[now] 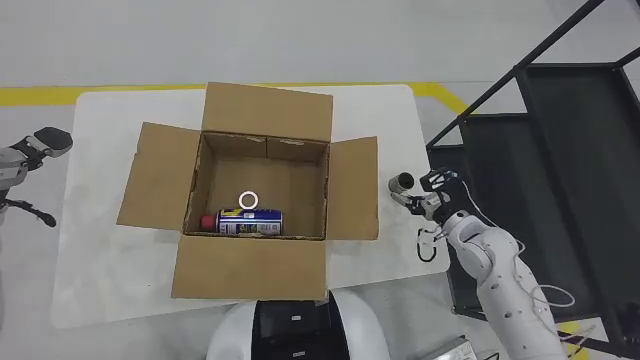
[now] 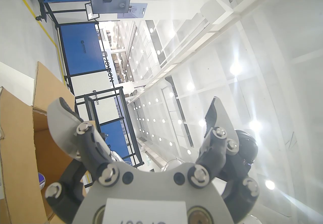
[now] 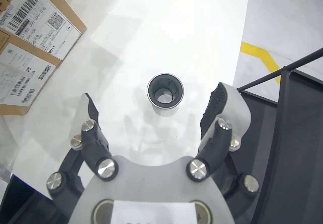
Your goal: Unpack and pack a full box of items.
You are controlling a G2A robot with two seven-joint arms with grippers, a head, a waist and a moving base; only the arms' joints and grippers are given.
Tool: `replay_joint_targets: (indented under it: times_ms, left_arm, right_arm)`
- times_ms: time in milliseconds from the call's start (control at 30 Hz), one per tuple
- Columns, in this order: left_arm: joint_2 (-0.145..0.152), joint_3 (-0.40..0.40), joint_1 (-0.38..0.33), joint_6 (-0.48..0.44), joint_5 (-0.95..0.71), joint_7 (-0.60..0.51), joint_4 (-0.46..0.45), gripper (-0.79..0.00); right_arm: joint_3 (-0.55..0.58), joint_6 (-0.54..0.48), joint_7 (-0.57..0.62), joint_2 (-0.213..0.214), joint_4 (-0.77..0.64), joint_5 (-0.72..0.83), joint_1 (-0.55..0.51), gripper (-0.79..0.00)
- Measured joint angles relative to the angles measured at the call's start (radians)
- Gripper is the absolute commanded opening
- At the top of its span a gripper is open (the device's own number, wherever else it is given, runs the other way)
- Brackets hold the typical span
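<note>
Right wrist view: my right pincer (image 3: 154, 90) hangs low over the right-hand part of the table (image 3: 151, 20); fingers spread wide, nothing between them
Cylinder: a short hollow cylinder (image 3: 165, 95) stands on the table just ahead of the fingertips, centred on the gap and touching neither finger; in the top view it lies on the box side of that pincer
Axis: upright, open end up, so its long axis points nearly straight at the wrist camera; I judge a grip would have to come across its round wall, not along it
Look: pale metal outside, dark lining, plain rim; small and rigid, I'd guess it could tip or roll if nudged on one side
Nearer arm: the right by far
Box: the open cardboard box (image 1: 268, 110) sits mid-table with all four flaps folded out; inside, a blue and yellow spray can (image 1: 247, 223) lies on its side along the near wall, with a white ring (image 1: 249, 199) flat just beyond it
Left pincer: my left pincer (image 2: 137, 101) is off the table's left edge, well apart from everything; fingers spread, empty, aimed up at the ceiling
</note>
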Motion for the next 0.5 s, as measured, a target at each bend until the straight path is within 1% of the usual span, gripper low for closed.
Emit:
replay_joint_targets:
  times_ms: [267, 367, 400, 467, 500]
  left_arm:
    - [0.0, 0.0, 0.0, 0.0, 0.0, 0.0, 0.0, 0.0]
    - [0.0, 0.0, 0.0, 0.0, 0.0, 0.0, 0.0, 0.0]
    - [0.0, 0.0, 0.0, 0.0, 0.0, 0.0, 0.0, 0.0]
    - [0.0, 0.0, 0.0, 0.0, 0.0, 0.0, 0.0, 0.0]
    - [0.0, 0.0, 0.0, 0.0, 0.0, 0.0, 0.0, 0.0]
  right_arm:
    - [-0.063, 0.101, 0.005, -0.01, 0.099, -0.041, 0.078, 0.0]
    - [-0.081, 0.108, 0.006, -0.013, 0.137, -0.037, 0.107, 0.0]
    - [-0.086, 0.11, 0.005, -0.014, 0.148, -0.037, 0.116, -0.052]
    - [-0.1, 0.117, 0.002, -0.016, 0.17, -0.036, 0.131, -0.425]
    - [-0.104, 0.12, 0.001, -0.017, 0.177, -0.034, 0.137, -0.539]
